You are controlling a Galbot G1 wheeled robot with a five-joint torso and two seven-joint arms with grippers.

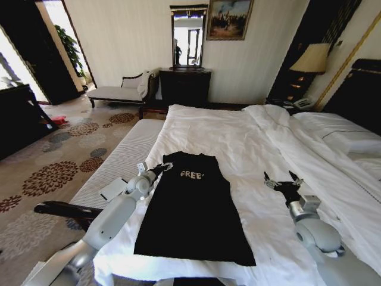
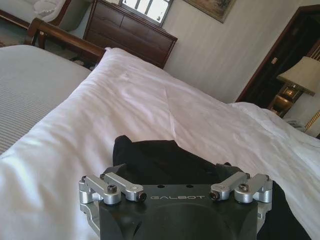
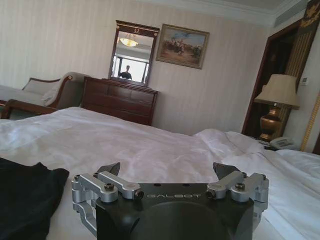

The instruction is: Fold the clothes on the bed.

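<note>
The shirt [image 1: 193, 208] lies flat on the bed [image 1: 250, 143]. Your left pincer [image 1: 159, 169] is at its collar corner, maybe gripping; I cannot tell. Lift slowly. Your right pincer [image 1: 283, 179] waits wide open, empty.

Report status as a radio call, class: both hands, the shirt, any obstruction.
Left hand at black cotton T-shirt top-left corner. Right hand open above white duvet, clear of shirt. Shirt flat, sides folded in. No obstruction.

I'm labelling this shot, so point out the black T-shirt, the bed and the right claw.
black T-shirt [image 1: 193, 214], head view, middle of the body.
bed [image 1: 238, 134], head view, bare white duvet.
right claw [image 1: 283, 178], head view, midway between fingertips.
</note>
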